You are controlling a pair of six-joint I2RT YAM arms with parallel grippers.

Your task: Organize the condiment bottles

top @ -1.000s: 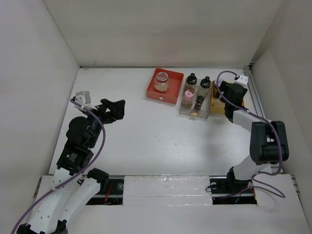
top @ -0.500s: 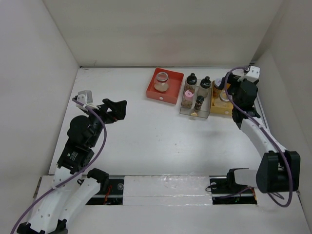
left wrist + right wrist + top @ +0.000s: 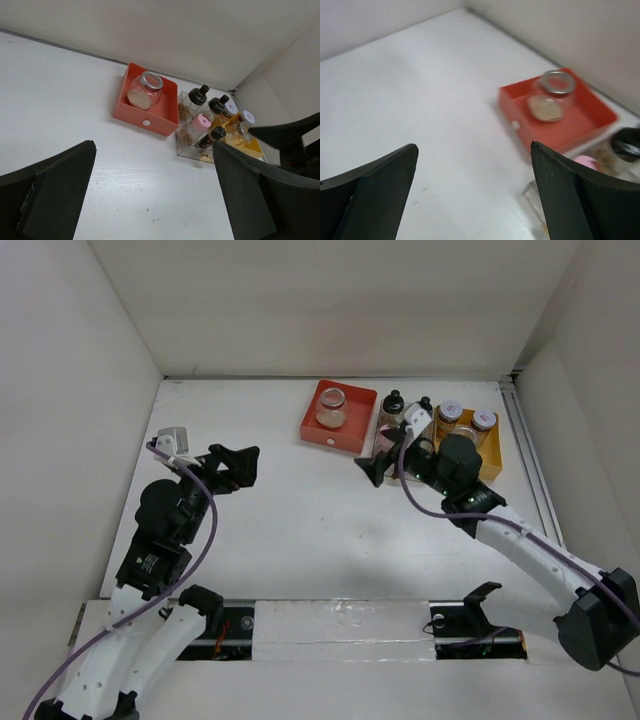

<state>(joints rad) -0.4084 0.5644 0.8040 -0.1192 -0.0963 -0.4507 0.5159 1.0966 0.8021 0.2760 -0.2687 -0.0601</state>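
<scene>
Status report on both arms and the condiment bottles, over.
Left tool open, empty. Right tool open, empty. Condiment bottles all in trays. Right arm overhangs clear tray.

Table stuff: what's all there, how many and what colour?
Red tray: one, red, far side, leftmost.
Squat glass jar: one, clear, silvery rim, in red tray.
Clear tray: one, see-through, middle.
Black-capped bottles: three, in clear tray.
Pink-capped bottle: one, in clear tray.
Yellow tray: one, yellow, rightmost.
White-capped jars: at least two, in yellow tray.
Left fingers: two, black, open, empty.
Right fingers: two, black, open, empty.
</scene>
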